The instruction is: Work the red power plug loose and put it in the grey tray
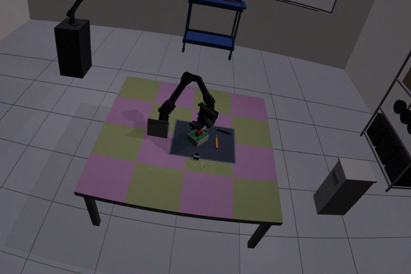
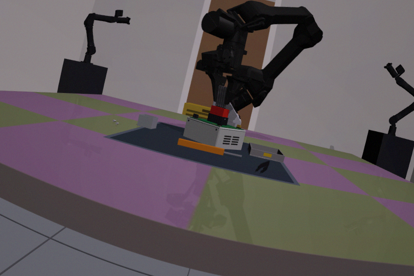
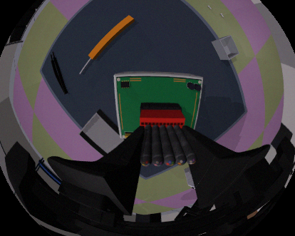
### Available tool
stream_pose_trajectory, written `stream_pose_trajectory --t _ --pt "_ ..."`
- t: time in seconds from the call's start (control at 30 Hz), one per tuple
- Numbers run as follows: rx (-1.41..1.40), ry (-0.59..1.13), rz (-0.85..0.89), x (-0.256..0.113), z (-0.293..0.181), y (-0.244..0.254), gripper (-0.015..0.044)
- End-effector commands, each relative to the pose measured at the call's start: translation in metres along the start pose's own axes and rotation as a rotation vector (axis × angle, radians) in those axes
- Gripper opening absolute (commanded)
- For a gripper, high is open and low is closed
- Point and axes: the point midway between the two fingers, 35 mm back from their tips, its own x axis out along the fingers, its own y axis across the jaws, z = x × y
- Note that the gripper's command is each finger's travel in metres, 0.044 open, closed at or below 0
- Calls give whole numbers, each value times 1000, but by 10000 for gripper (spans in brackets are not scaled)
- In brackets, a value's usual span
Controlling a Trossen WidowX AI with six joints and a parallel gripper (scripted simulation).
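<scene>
One red power plug (image 1: 198, 132) (image 2: 219, 111) (image 3: 162, 118) sits in the black socket (image 2: 217, 119) (image 3: 160, 106) on the green circuit board (image 1: 202, 135) (image 2: 234, 127) (image 3: 154, 90); tool (image 1: 197, 128) (image 2: 222, 101) (image 3: 162, 130) is open just above the plug. Whether it's seated fully, can't tell. Grey tray (image 2: 266, 152) (image 3: 100, 131) lies at the board's 8 o'clock in the wrist view. Best bet: get a firm grip, rock in small side-to-side tilts, lift gently once it gives; yanking could drag the housing. Plug looks like hard blocky plastic, dark ribbed round wires on top; board flat, housing boxy, pale, slotted; screwdriver (image 1: 216, 143) (image 2: 200, 146) (image 3: 109, 38) smooth orange handle.
</scene>
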Motion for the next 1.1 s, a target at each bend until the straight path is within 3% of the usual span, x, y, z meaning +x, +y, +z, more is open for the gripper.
stream_pose_trajectory --t 0.0,0.37,0.77,1.07 --pt "3 -1 -4 -4 0 -1 0" --pt "3 0 -89 -17 0 7 0" --pt "4 -2 132 -18 0 -13 0" --pt "3 -1 -67 -20 0 5 0"
